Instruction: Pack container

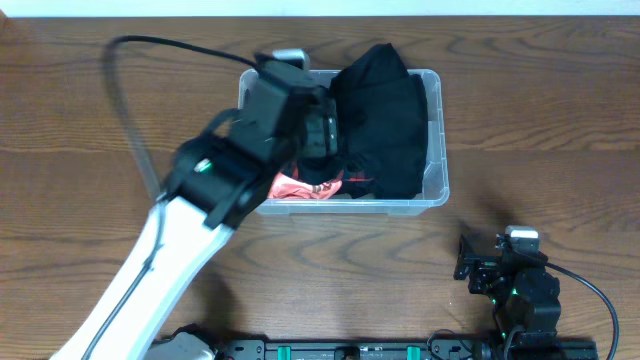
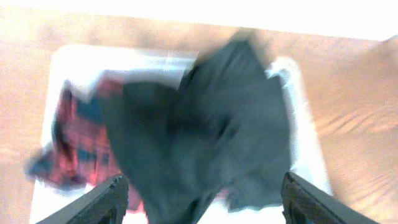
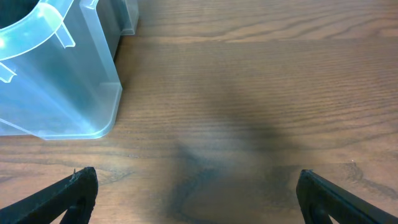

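The clear plastic container (image 1: 436,150) stands at the back middle of the table. It holds a black garment (image 1: 385,120) piled high and a red plaid cloth (image 1: 300,188) under it at the left. My left gripper (image 1: 325,130) is open above the container's left half, over the black garment (image 2: 205,130) and the red plaid cloth (image 2: 78,134); its fingers (image 2: 202,199) hold nothing. My right gripper (image 1: 468,258) is open and empty low over bare table at the front right, with the container's corner (image 3: 56,81) ahead to its left.
The wooden table (image 1: 540,120) surrounds the container on all sides. The left arm's black cable (image 1: 125,90) loops over the table's left part. The right arm's base (image 1: 525,300) sits at the front edge.
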### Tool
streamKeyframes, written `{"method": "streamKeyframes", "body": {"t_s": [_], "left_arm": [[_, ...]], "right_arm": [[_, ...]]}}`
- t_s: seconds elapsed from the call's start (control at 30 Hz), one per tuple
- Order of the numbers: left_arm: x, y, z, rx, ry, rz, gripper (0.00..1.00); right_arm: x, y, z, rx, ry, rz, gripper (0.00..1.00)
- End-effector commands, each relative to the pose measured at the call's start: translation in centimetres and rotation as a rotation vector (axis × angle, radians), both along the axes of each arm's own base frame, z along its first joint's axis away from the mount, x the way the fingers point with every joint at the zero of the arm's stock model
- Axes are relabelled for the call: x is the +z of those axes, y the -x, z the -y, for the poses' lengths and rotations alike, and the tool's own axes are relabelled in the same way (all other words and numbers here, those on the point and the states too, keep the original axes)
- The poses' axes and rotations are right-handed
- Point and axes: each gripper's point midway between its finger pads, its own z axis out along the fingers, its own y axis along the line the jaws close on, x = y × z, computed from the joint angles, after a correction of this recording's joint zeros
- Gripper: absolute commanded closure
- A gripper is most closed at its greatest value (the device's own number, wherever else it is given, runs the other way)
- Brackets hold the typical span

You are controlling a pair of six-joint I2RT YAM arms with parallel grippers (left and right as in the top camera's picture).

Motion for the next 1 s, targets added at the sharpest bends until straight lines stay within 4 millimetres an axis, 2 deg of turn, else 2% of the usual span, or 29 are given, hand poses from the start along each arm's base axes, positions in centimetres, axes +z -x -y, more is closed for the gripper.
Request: {"method": "streamKeyframes", "body": {"t_s": [0.0,0.1,0.17,0.3,0.37,0.5,0.57,0.63,0.7,0.77,0.83,0.97], "left_arm": [[1.1,-0.6,-0.3,-0.072,-0.112,0.089,0.33],[-1.7,-2.0,0.6,-0.138,-0.218,0.063,0.46],[-4.9,-3.2,1.4,-0.174,-0.288,0.005,0.51],[-12.7,-5.3,2.8,-0.214,-0.391,-0.154,0.50],[-16.7,-5.9,3.2,-0.225,-0.435,-0.238,0.45],[-24.0,-5.7,3.1,-0.241,-0.509,-0.400,0.40],[-26.6,-5.2,3.0,-0.246,-0.524,-0.474,0.39],[-27.8,-4.6,2.7,-0.236,-0.537,-0.520,0.39],[-27.5,-4.4,2.5,-0.224,-0.531,-0.525,0.39],[-25.3,-4.4,2.5,-0.219,-0.515,-0.495,0.39],[-21.9,-4.5,2.5,-0.199,-0.476,-0.437,0.35],[-11.4,-4.4,0.2,-0.082,-0.357,-0.232,0.25]], "right_arm": [[-0.1,0.0,0.2,-0.017,-0.015,-0.001,0.01],[-0.1,0.0,0.2,-0.017,-0.015,-0.001,0.01],[-0.1,0.0,0.2,-0.017,-0.015,-0.001,0.01],[-0.1,0.0,0.2,-0.017,-0.015,-0.001,0.01],[-0.1,0.0,0.2,-0.017,-0.015,-0.001,0.01],[-0.1,0.0,0.2,-0.017,-0.015,-0.001,0.01],[-0.1,0.0,0.2,-0.017,-0.015,-0.001,0.01],[-0.1,0.0,0.2,-0.017,-0.015,-0.001,0.01],[-0.1,0.0,0.2,-0.017,-0.015,-0.001,0.01],[-0.1,0.0,0.2,-0.017,-0.015,-0.001,0.01],[-0.1,0.0,0.2,-0.017,-0.015,-0.001,0.01],[-0.1,0.0,0.2,-0.017,-0.015,-0.001,0.01]]}}
